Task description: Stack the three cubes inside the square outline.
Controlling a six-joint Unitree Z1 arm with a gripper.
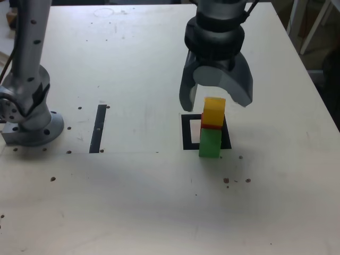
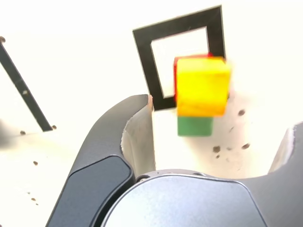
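Gripper [image 1: 216, 103]: wide, 2 curved grey jaws well apart, spread around the yellow block's position in the exterior view. Cubes sit in the gap between the fingertips as the wrist view shows it, slightly off centre.

3 cubes bunched together at the square outline:
- solid yellow cube [image 1: 214, 112]: highest of the 3, upright, front face fully visible in the exterior view. Reads orange-yellow there, bright yellow in the wrist view.
- solid red cube [image 1: 212, 127]: mostly hidden by yellow. Exterior view shows a thin band under yellow's front face plus a sliver on yellow's left. Wrist view shows 2 thin edges of it.
- solid green cube [image 1: 210, 144]: lowest in the exterior view, front face visible, partly covered by yellow in the wrist view. Can't tell whether red rests on green or sits behind it.

Flat black square outline with pale centre [image 1: 186, 133]: cubes cover part of its right side in the exterior view. Pale centre shows to their left. Green's visible face overlaps the near border and reaches past it toward the camera; can't tell exactly where its footprint sits.

Rest: narrow straight black strip [image 1: 98, 129] lies flat on the pale speckled tabletop [image 1: 143, 196], well apart from the outline, to its left in the exterior view. Grey round-footed arm base [image 1: 34, 130] at that view's left edge, beyond the strip.
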